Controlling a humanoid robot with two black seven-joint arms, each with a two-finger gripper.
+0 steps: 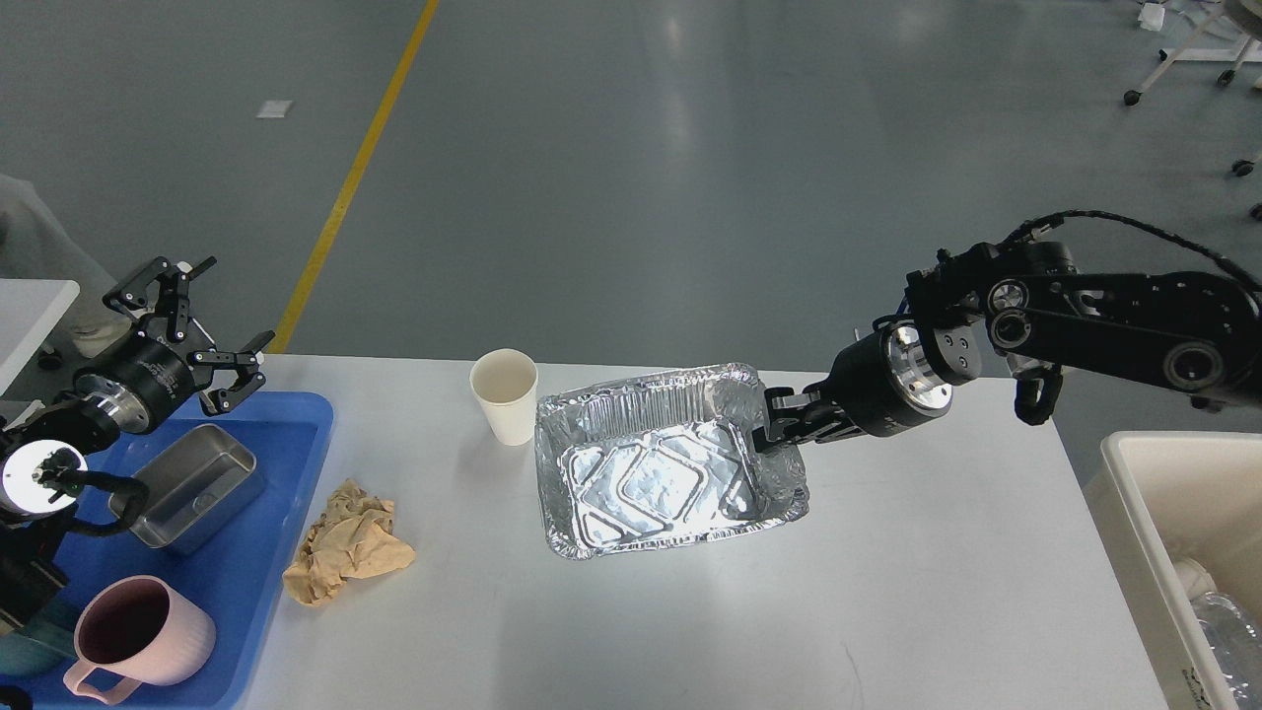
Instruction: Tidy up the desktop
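Observation:
The white desktop (887, 592) fills the lower middle of the head view. A crinkled foil tray (661, 468) hangs in the air above it near the centre. My right gripper (774, 426) is shut on the foil tray's right rim. A white paper cup (505, 396) stands upright just left of the tray, well below it. A crumpled tan paper wad (345, 540) lies on the desktop at the left. My left gripper (187, 320) hangs open above the far left edge, holding nothing.
A blue plastic tray (286, 473) at the left holds a small metal box (187, 483) and a pink mug (138, 636). A cream-white bin (1144, 532) with clear plastic inside stands off the right edge. Grey floor lies beyond the table.

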